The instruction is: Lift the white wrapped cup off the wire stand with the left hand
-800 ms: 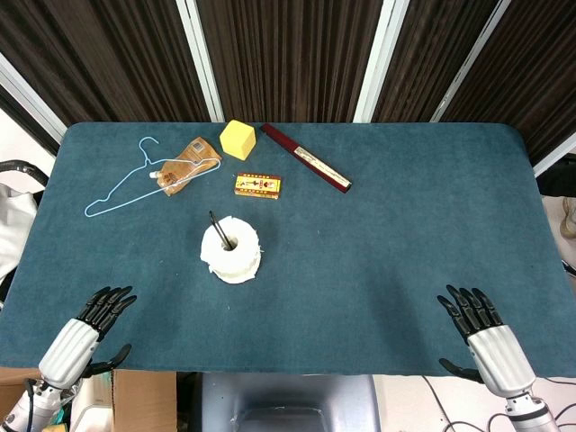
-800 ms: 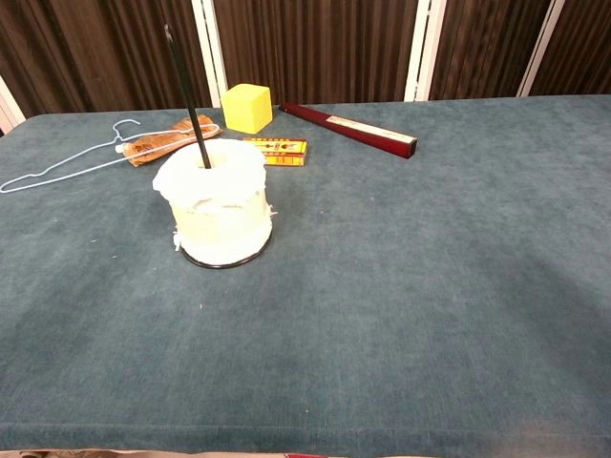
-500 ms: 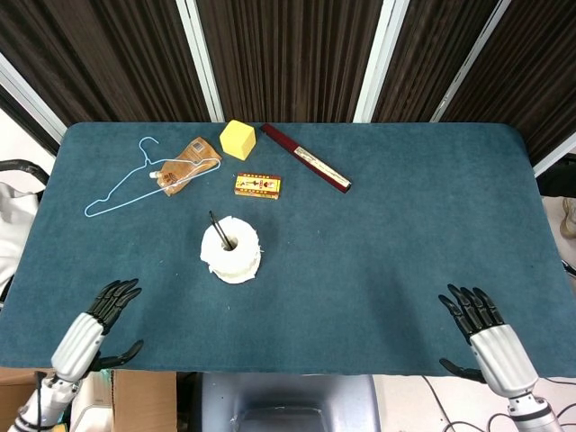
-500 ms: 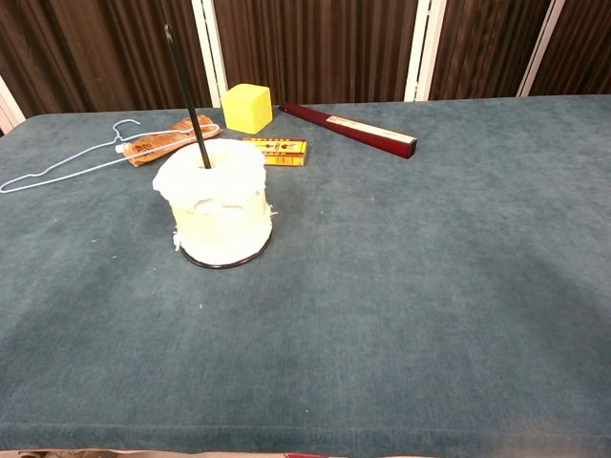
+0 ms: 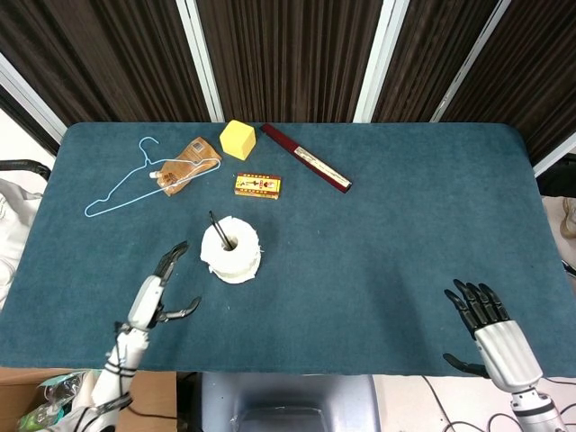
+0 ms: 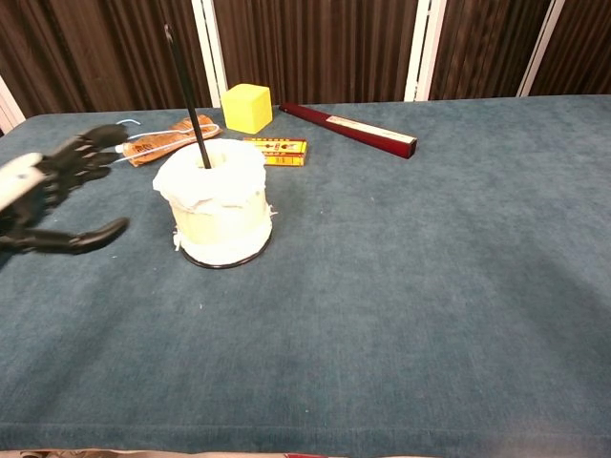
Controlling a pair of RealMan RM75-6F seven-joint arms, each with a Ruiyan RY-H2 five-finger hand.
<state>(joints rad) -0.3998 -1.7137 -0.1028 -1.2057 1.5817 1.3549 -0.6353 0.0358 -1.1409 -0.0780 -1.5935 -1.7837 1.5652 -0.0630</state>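
Note:
The white wrapped cup (image 5: pixel 231 252) (image 6: pixel 216 205) sits upside down on a black wire stand whose ring base (image 6: pixel 225 260) lies on the cloth and whose rod (image 6: pixel 188 95) pokes up through the cup. My left hand (image 5: pixel 157 288) (image 6: pixel 50 194) hovers just left of the cup, open, thumb spread from the fingers, not touching it. My right hand (image 5: pixel 490 326) rests open at the table's near right edge, far from the cup.
Behind the cup lie a yellow-red box (image 5: pixel 258 185), a yellow cube (image 5: pixel 238 139), a dark red long box (image 5: pixel 305 157), a brown pouch (image 5: pixel 185 163) and a blue wire hanger (image 5: pixel 126 184). The teal table (image 5: pixel 405 225) ends close to both hands.
My left hand has moved from the near left table edge up and right, now beside the cup and visible in the chest view. The right hand drifted slightly back.

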